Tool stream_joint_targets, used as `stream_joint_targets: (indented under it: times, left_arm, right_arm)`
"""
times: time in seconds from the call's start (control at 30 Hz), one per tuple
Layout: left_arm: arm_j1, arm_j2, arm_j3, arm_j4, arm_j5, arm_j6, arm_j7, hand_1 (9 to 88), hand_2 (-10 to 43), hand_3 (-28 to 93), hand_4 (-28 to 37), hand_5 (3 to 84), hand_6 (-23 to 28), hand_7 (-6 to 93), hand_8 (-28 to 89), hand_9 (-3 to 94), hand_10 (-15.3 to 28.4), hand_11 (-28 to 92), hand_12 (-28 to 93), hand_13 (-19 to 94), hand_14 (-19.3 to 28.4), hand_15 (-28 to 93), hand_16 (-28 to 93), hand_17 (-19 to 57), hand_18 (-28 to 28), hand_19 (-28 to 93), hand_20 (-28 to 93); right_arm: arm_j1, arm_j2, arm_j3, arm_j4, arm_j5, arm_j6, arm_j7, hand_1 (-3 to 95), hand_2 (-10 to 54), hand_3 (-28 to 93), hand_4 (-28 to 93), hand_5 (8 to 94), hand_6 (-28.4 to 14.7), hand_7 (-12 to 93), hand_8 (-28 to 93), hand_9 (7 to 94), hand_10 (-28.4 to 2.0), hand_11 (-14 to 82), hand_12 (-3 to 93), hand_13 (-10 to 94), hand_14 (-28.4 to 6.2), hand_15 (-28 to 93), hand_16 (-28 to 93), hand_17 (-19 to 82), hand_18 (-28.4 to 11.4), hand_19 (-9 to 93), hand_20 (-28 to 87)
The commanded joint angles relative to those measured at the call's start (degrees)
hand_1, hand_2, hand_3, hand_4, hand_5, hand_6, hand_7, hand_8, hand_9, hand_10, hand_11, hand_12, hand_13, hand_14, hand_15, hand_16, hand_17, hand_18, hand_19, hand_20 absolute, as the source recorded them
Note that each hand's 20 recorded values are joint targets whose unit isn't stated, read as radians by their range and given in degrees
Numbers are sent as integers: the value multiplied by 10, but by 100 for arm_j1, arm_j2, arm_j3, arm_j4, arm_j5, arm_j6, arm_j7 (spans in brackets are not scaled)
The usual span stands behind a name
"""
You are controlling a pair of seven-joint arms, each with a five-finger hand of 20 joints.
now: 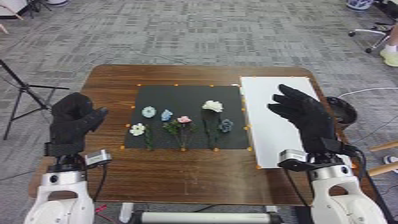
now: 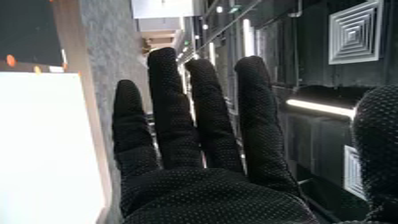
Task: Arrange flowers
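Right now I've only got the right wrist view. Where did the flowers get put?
Observer: In the head view, the flowers lie on the black mat, left of the white sheet.
Operator: Ooh, is there a pink one?
Observer: Yes, the pink flower is near the mat's middle. The big white flower is to its right, its bloom a bit farther from the robot.
Operator: And where's my other robot hand?
Observer: The left robot hand is by the left edge of the table, well apart from the flowers.
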Motion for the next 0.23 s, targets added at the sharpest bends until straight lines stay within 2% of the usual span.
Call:
stream_joint_targets:
  times: [0.03, 0.17, 0.23]
  left_arm:
    - [-13, -61, 28, -21, -22, 0, -89, 613, -95, 554, 189, 604, -133, 809, 750, 787, 103, 782, 767, 814, 160, 932, 702, 508, 281, 932, 917]
    - [-8, -63, 12, -26, -28, -5, -131, 610, -95, 558, 182, 602, -132, 808, 750, 785, 103, 781, 768, 813, 157, 932, 700, 507, 280, 932, 915]
    - [9, -35, -52, -62, -65, 9, -165, 610, -95, 559, 179, 601, -133, 809, 751, 784, 102, 781, 767, 811, 157, 932, 701, 506, 279, 932, 914]
  right_arm:
    - [-143, -42, 20, -61, 90, 157, -77, 113, 14, 740, -153, 511, -11, 111, -72, 526, -149, 70, 171, 460, -160, 145, 270, 165, -195, 203, 304]
    - [-215, -90, 8, -86, 11, 109, -71, 114, 15, 739, -153, 513, -12, 111, -72, 526, -149, 70, 171, 462, -159, 145, 271, 165, -196, 206, 305]
    - [-148, -109, -53, -60, -22, 106, -65, 115, 15, 738, -153, 512, -12, 111, -72, 526, -149, 70, 171, 462, -159, 146, 272, 165, -196, 207, 305]
